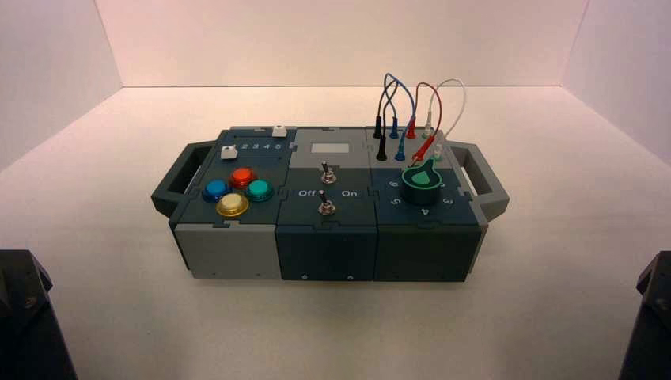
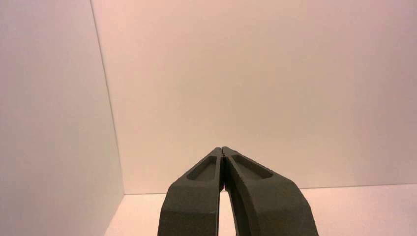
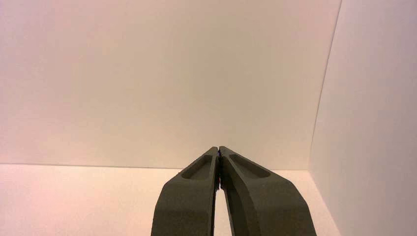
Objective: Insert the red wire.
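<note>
Leaning near the knob's far edge [image 1: 413, 169], the red wire [image 1: 425, 147] seems partly unplugged.

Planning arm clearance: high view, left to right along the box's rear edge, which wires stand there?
Black wire with black plugs, blue wire with blue plugs, thin dark-red wire with bright-red plugs, white wire with pale plugs.

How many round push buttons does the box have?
4, all near the box's left front: a red button at the back, a blue button on the left, a green button on the right, a yellow button in front.
</note>
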Available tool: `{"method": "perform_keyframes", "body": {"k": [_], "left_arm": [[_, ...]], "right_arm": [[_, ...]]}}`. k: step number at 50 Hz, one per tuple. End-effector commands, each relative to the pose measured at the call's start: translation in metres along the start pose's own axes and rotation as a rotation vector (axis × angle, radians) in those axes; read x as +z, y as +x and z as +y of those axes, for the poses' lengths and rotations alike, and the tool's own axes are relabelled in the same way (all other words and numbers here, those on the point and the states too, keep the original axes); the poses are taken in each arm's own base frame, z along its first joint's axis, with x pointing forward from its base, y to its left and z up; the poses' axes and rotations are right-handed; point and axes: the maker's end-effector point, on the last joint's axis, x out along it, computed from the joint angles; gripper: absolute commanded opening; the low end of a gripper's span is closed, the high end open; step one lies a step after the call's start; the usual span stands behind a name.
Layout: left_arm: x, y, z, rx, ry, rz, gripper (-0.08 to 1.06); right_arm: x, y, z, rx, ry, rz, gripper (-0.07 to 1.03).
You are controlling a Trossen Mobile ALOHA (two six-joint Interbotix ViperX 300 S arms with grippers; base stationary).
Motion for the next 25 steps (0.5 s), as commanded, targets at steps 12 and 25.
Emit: {"method": "perform_keyframes", "body": {"k": [12, 25], "left_arm": [[-0.007, 0.010, -0.008, -0.029, -0.011, 0.053, -0.03], [-0.006, 0.010, -0.026, -0.099, -0.008, 0.103, -0.03]], "right_arm": [[0.017, 0.003, 0.002, 0.006, 0.009, -0.014, -0.02], [0.010, 0.004, 0.002, 0.004, 0.027, 0.039, -0.02]]}}
